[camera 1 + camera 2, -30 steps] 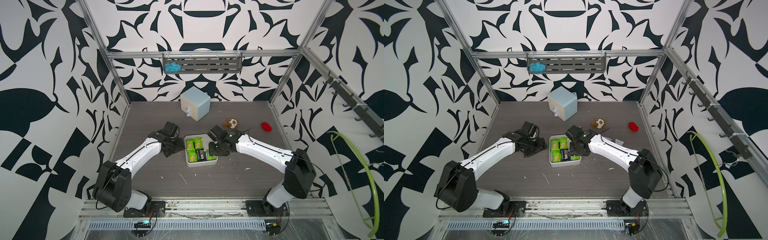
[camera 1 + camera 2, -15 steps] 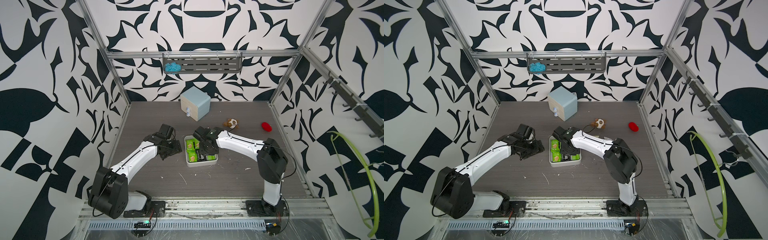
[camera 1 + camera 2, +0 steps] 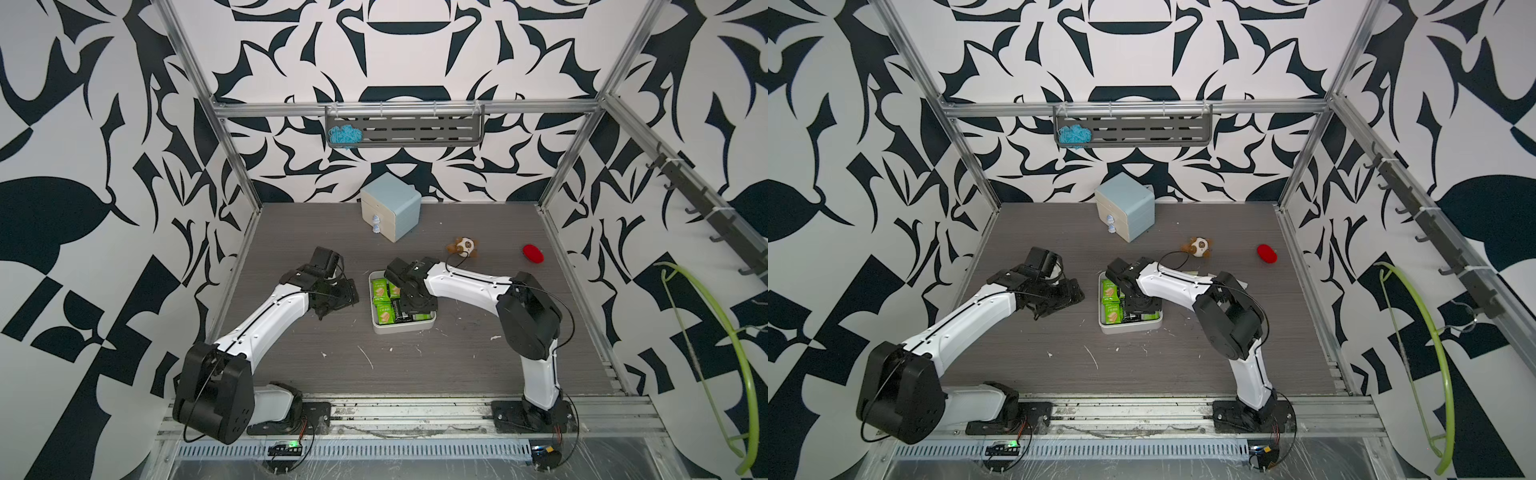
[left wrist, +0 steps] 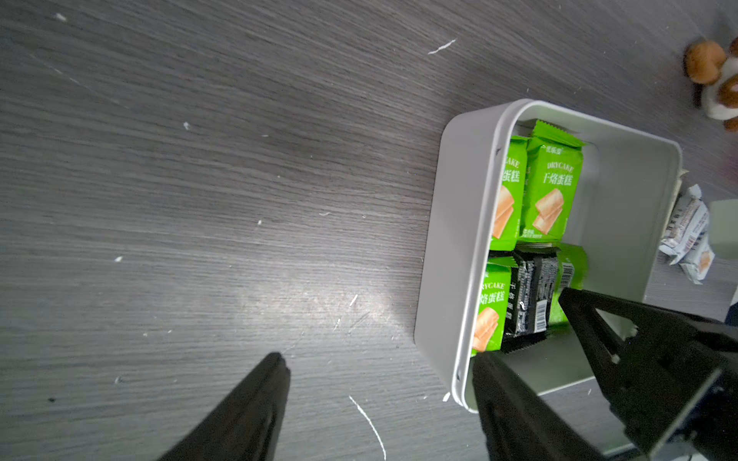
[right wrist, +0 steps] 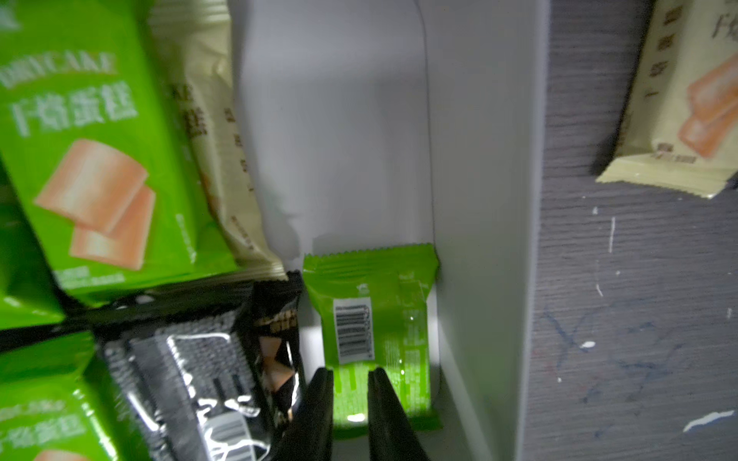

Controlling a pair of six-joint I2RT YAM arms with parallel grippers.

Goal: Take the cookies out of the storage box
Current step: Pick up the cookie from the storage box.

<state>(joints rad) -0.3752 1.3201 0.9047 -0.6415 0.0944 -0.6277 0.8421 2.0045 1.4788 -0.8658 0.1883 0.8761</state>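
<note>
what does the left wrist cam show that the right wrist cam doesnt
Left wrist only: plush toy, open left gripper. Right wrist only: a pale yellow packet inside the box. Both: the box, green packets, black packet, right gripper in the box, loose packets outside it.

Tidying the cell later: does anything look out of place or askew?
Yes: in the storage box one green packet lies barcode-up against a wall, unlike the face-up green ones; white flecks litter the table.
</note>
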